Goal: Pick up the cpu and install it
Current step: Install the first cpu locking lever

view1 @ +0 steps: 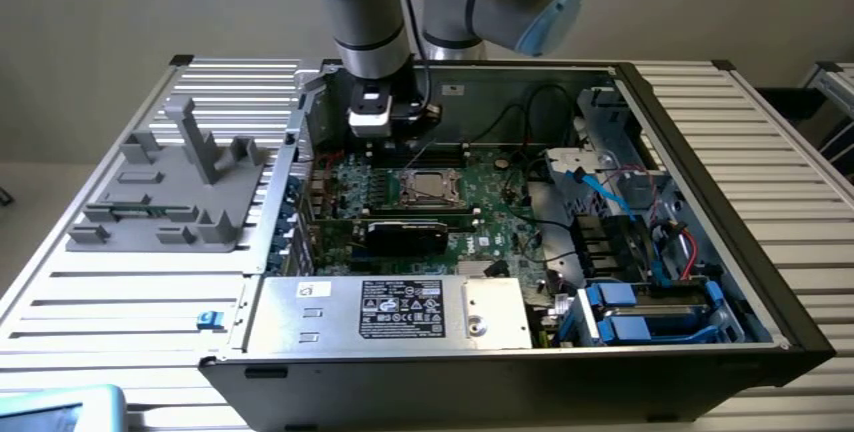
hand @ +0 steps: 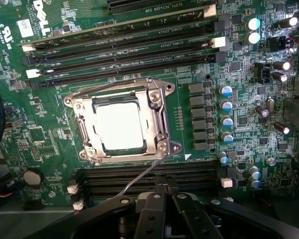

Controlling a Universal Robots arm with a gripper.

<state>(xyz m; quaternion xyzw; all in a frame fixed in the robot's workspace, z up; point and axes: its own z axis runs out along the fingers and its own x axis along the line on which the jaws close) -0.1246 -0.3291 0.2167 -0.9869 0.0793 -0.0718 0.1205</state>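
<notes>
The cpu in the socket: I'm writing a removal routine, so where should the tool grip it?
Its edges, from straight above; but the flat square silver cpu lies level in the metal socket frame, which seems to cover those edges.

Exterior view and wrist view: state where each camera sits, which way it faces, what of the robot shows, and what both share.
Exterior view: off the arm, raised, looking down into the open computer case; the arm and end effector show.
Wrist view: on the wrist, facing down onto the motherboard; the shut end effector shows.
Shared: the cpu in its socket frame, the motherboard.
</notes>
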